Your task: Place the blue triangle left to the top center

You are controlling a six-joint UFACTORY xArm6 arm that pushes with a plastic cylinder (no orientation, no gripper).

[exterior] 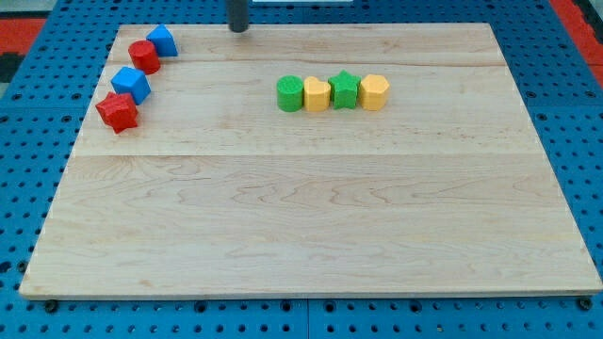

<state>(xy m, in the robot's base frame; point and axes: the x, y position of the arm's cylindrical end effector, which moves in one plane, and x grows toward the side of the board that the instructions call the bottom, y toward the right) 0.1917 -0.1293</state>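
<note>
The blue triangle lies at the view's top left corner of the wooden board, touching a red round block just below-left of it. My tip stands at the board's top edge, to the right of the blue triangle with a clear gap between them. A blue cube-like block and a red star lie further down the left side.
A row of touching blocks sits right of centre near the top: a green round block, a yellow block, a green star and a yellow block. Blue pegboard surrounds the board.
</note>
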